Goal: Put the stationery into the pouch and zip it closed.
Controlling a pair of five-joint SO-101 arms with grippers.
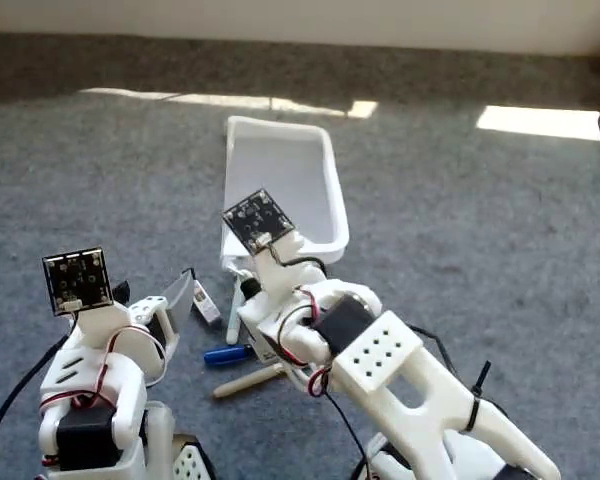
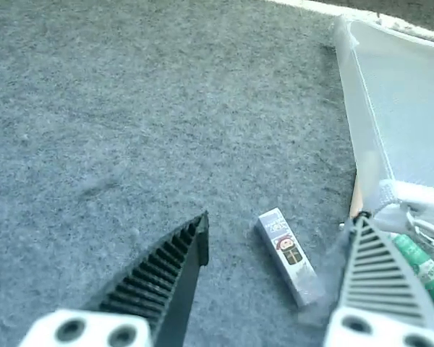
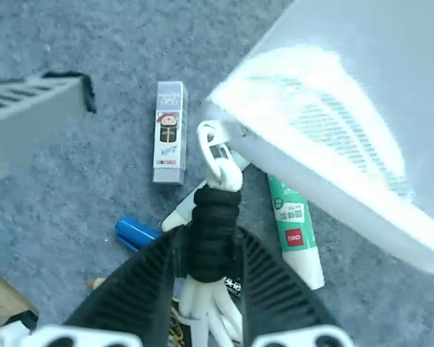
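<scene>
The right arm's forearm and the square board [image 1: 258,222] on its wrist are covering the near end of the white mesh pouch [image 1: 285,165] in the high view, so it is impossible to tell whether its mouth is standing open or zipped. In the right wrist view the pouch is running off the frame edge, and its rim is hiding the top of a green-labelled tube [image 3: 295,230]. A white pen [image 3: 175,214] and a blue pen [image 3: 136,233] are lying partly hidden behind the dark fingers, and a pencil [image 1: 248,380] is lying half under the arm in the high view. The right gripper [image 3: 211,242] is squeezing its fingers together on the zip pull [image 3: 215,217], a black cord with a white tab reaching to the pouch's corner. The pull is sitting squarely between the two fingers and standing out past their tips. The left gripper [image 2: 282,219] is holding its fingers wide apart over the grey carpet [image 2: 130,108], with nothing in them. A small box [image 2: 291,259] is lying flat on the carpet in the gap, well clear of the black finger and just beside the pale one, whose blurred edge is making contact hard to judge. The pouch is lying just beyond that pale finger, ahead of both arms.
</scene>
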